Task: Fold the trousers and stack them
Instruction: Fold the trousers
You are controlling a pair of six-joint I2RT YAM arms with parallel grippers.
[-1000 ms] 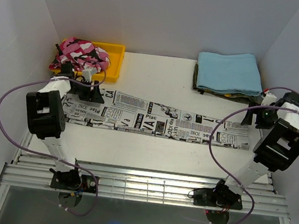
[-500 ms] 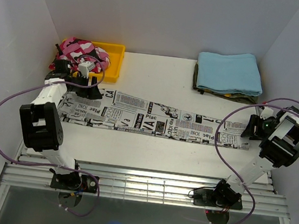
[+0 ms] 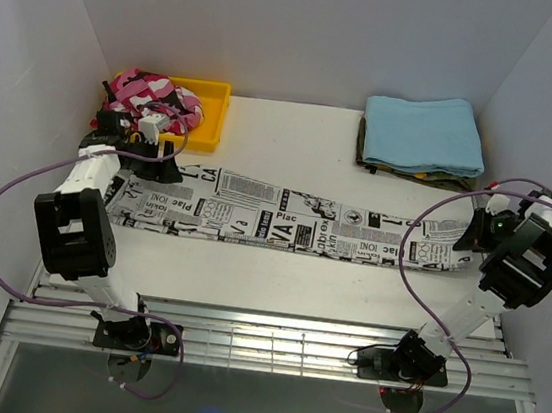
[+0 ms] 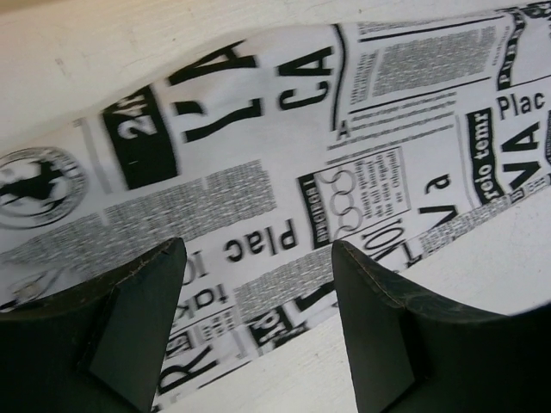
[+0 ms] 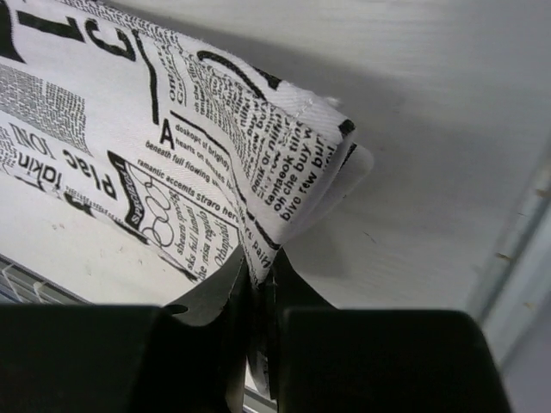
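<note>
Nearest in, the trousers [image 3: 294, 224] are laid out in one long flat strip across the worktop [image 3: 294, 143], running from the left arm's side to the right's. At the right end, a doubled hem corner is pinched between the right fingers [image 5: 301, 292], which are pressed together on it. At the left end nothing is gripped: the left fingers [image 4: 142, 335] are spread wide over the printed cloth. It cannot be told whether their tips touch it.

The risks, as judged from here:
- Only a narrow bite of hem is held on the right, so it could be pulled free by a brisk lift.
- If just one layer has been caught, the end could be opened out instead of carried over.
- With the left end unheld, the whole strip could be dragged askew by a pull from the right alone, and the fold would be spoiled.
- If the left fingers are closed too shallow, or off the edge, the cloth could be bunched into a ridge.
- The left fingers are also working just beside the tray, so the garment spilling from it could be snagged.

Farther back, at the far left, only one container is seen: a yellow tray [image 3: 212, 108]. A pink camouflage garment [image 3: 153, 99] is heaped in it and hangs over its left rim.

At the far right, no container is used. A light blue folded cloth [image 3: 424, 132] is stacked on a dark olive garment [image 3: 363, 153], directly on the worktop and well apart from the trousers.
</note>
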